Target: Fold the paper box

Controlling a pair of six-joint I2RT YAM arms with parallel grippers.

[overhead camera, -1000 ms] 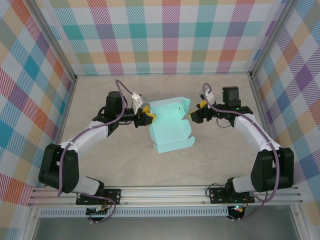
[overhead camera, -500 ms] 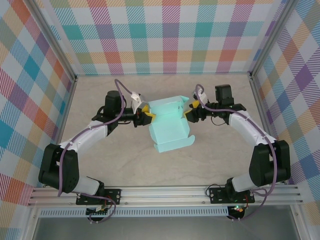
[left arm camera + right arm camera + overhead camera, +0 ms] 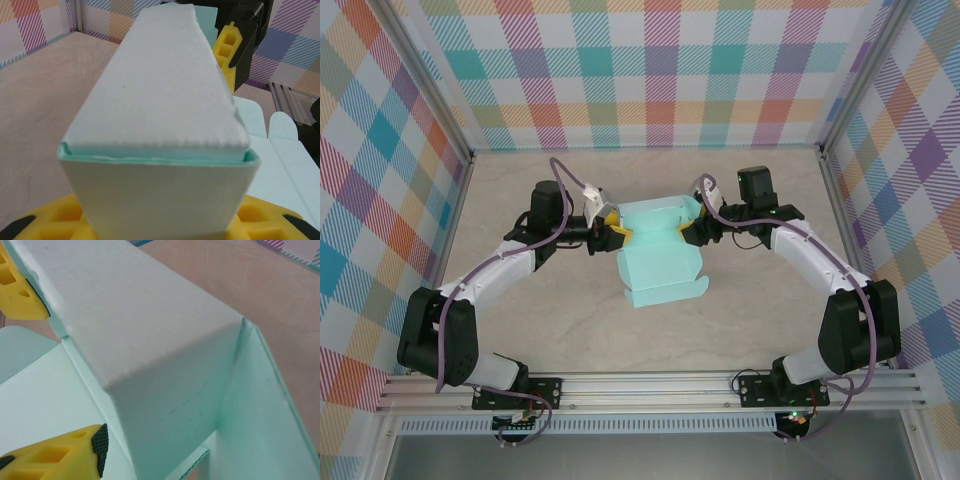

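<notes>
- Yellow left fingers [image 3: 55, 220] sat spread beneath the near end of a raised card wall. The wrist view did not show whether they pinched it or merely braced it.
- The right fingers [image 3: 55, 452] stood apart on either side of the same wall's opposite end. Whether they had a firm hold could not be told.
- Between the two, the paper box [image 3: 660, 265] was held up above mid-bench. Its upright folded wall ran left to right from one set of fingers to the other, so each arm was equally close to its own end.
- From that wall the flat base panel stretched above the bench toward the arm bases, with a small rounded flap at its right side.
- The card looked pale mint, thin and plain, with crisp creases. The wall seemed doubled over and hollow, likely to buckle under a hard squeeze.
- The next fold would probably turn on both ends being steadied together along that long axis.
</notes>
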